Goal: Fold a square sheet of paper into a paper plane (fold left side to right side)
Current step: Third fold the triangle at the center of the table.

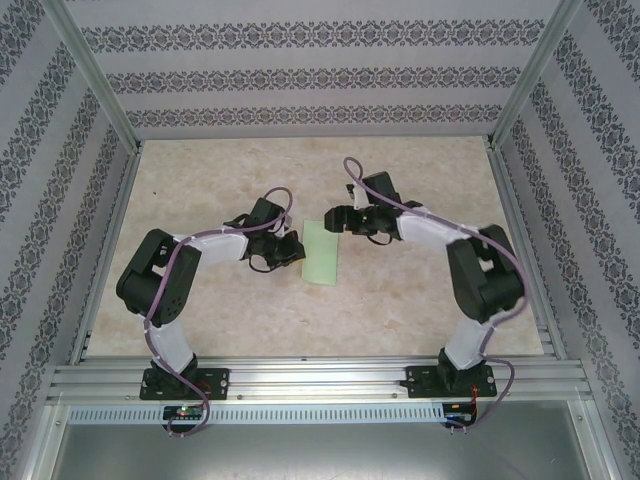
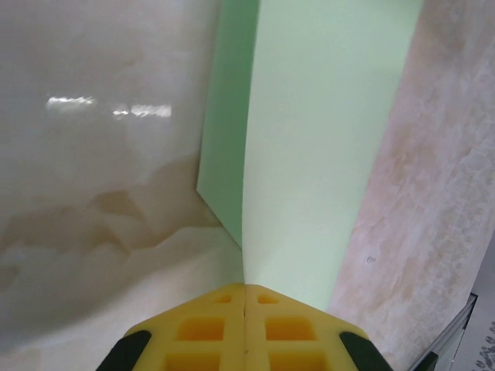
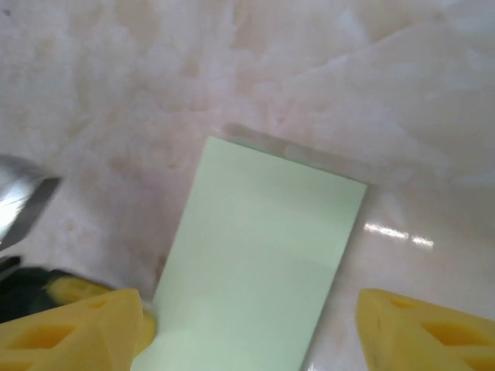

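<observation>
The sheet of paper [image 1: 321, 253] lies mid-table as a narrow pale green rectangle, folded in half lengthwise. My left gripper [image 1: 288, 250] is at its left long edge. In the left wrist view the yellow pads [image 2: 209, 328] are pressed together, and the paper's [image 2: 325, 139] raised folded edge runs straight into the seam at the left gripper's [image 2: 245, 287] tips. My right gripper [image 1: 338, 218] hangs over the paper's far end. In the right wrist view, the right gripper [image 3: 251, 332] is open with its fingers [image 3: 77, 328] spread either side of the paper [image 3: 263, 247], and nothing is held.
The beige marbled table [image 1: 420, 180] is boxed in by patterned walls [image 1: 300, 75] on three sides. An aluminium rail [image 1: 320, 380] carrying both arm bases runs along the near edge. Metal posts [image 1: 95, 75] stand at the back corners.
</observation>
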{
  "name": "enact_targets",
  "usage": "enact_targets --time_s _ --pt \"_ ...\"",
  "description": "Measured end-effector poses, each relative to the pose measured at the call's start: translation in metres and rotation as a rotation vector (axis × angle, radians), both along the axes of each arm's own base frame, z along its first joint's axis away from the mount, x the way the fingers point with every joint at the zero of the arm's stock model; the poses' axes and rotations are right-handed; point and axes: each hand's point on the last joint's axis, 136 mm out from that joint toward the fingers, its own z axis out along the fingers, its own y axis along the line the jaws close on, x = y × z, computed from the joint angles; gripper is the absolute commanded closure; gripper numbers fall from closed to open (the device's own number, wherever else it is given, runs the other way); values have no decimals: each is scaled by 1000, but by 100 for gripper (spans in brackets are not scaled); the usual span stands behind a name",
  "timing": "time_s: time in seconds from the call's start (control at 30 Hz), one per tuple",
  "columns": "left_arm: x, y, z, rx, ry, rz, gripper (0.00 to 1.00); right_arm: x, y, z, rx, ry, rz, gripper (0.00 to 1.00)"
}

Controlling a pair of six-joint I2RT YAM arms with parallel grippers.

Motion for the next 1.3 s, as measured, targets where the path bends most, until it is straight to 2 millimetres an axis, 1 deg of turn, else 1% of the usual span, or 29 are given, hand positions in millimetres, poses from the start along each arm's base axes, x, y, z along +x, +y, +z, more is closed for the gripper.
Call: enact_targets --time_s 0.1,0.17,0.23,0.33,0.4,0.47,0.6,0.73,0.9,1.0,1.13,1.3 --pt "-2 0 -3 -12 24 29 99 -25 -7 21 -14 -102 7 28" --pt "-3 -2 -3 -24 37 41 99 -47 -1 22 -38 -151 48 28" --pt "-3 -4 -1 -41 44 48 99 -75 10 14 -67 -189 111 28" --pt "-1 -7 1 -59 48 58 100 -115 23 -8 -138 -226 217 28" --pt "-1 -8 3 -67 50 59 100 -134 31 -20 -196 -257 286 28" --pt "-2 -8 3 -71 55 60 100 -143 40 -23 -241 -298 336 28" --pt "-2 -9 3 -75 61 63 100 -149 60 -32 -334 -362 415 28" --pt "-2 -8 3 -75 62 63 100 -143 72 -43 -400 -386 448 28" --pt "-2 -8 3 -75 62 63 100 -133 78 -54 -465 -407 464 28" --pt "-2 -8 3 -73 62 64 100 -133 83 -59 -493 -419 485 27" --pt "1 -4 1 -61 60 82 100 -129 83 -62 -530 -431 481 27" --pt "3 -2 0 -52 54 93 100 -124 80 -62 -567 -445 468 36"
